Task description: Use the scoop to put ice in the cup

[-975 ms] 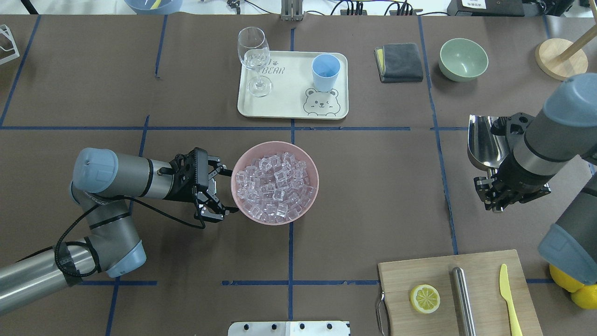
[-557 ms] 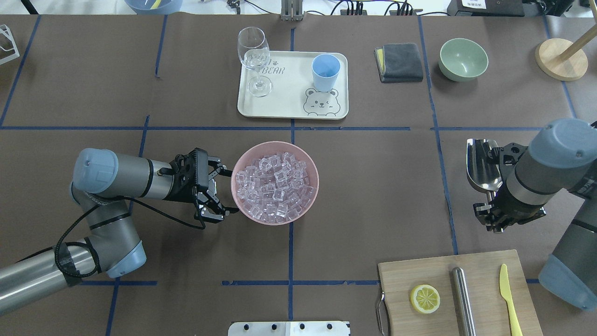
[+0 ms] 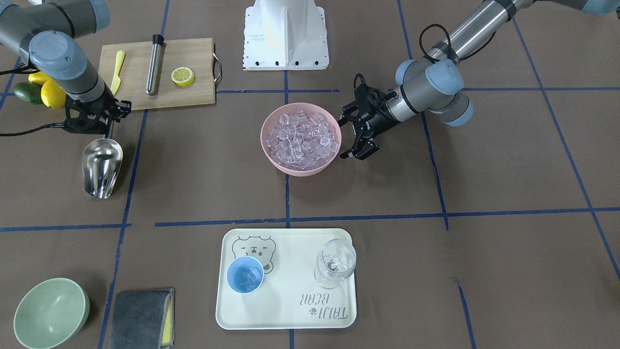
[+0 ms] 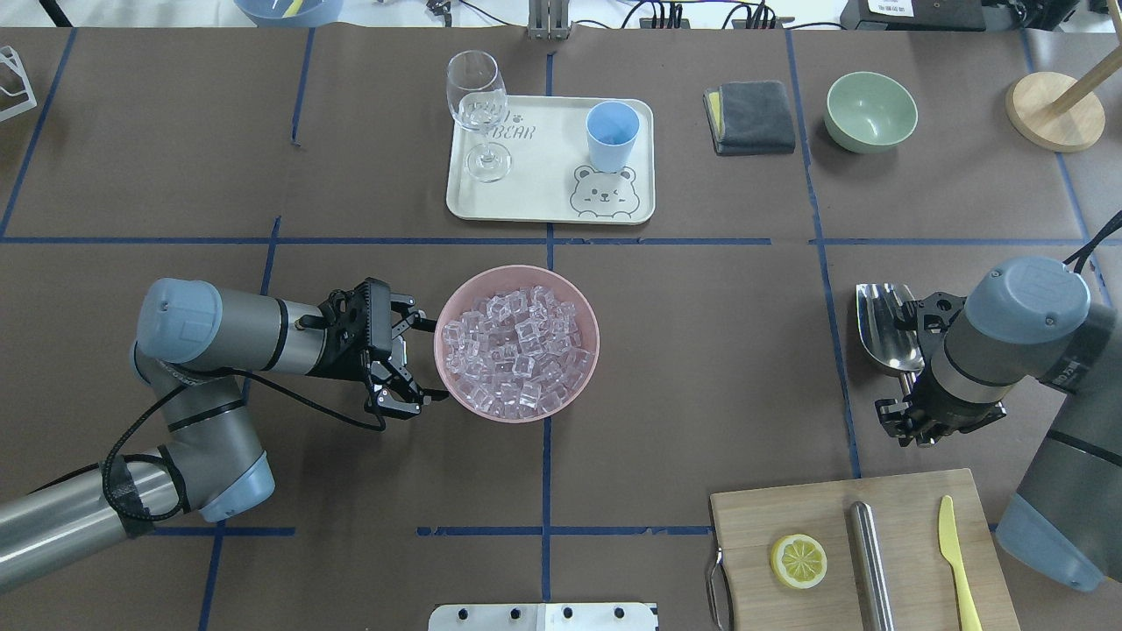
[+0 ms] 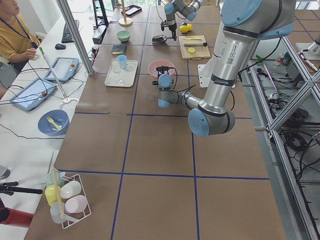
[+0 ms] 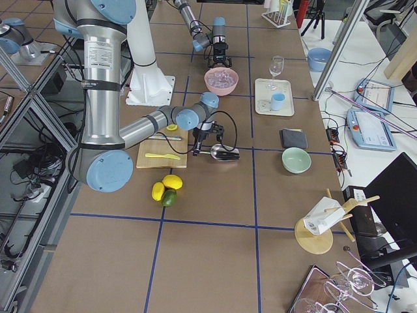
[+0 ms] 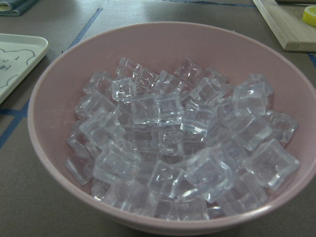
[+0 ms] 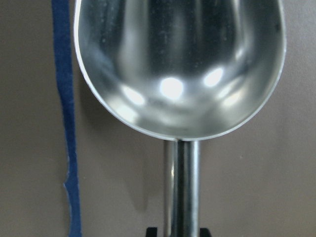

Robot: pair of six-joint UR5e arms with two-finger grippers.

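Observation:
The steel scoop point(image 4: 890, 324) lies low over the table at the right, empty, trough pointing away from the robot; it also shows in the front view point(image 3: 101, 165) and the right wrist view point(image 8: 180, 64). My right gripper point(image 4: 912, 419) is shut on its rod handle. The ice point(image 4: 517, 346) fills a pink bowl point(image 4: 456, 289) at the centre, seen close in the left wrist view point(image 7: 177, 143). My left gripper point(image 4: 421, 361) is open, empty, beside the bowl's left rim. The light-blue cup point(image 3: 245, 274) stands on the tray with a few cubes inside.
A cream bear tray point(image 4: 543, 197) also holds a stemmed goblet point(image 4: 478, 105). A grey cloth point(image 4: 749, 116) and a green bowl point(image 4: 870, 111) sit far right. A cutting board point(image 4: 771, 513) near the right arm holds a lemon half point(image 4: 798, 561), a steel cylinder point(image 4: 870, 552) and a yellow knife point(image 4: 955, 556).
My right arm has drawn back towards the robot and come down, bringing the scoop low over the table. The left arm and the bowl have not moved.

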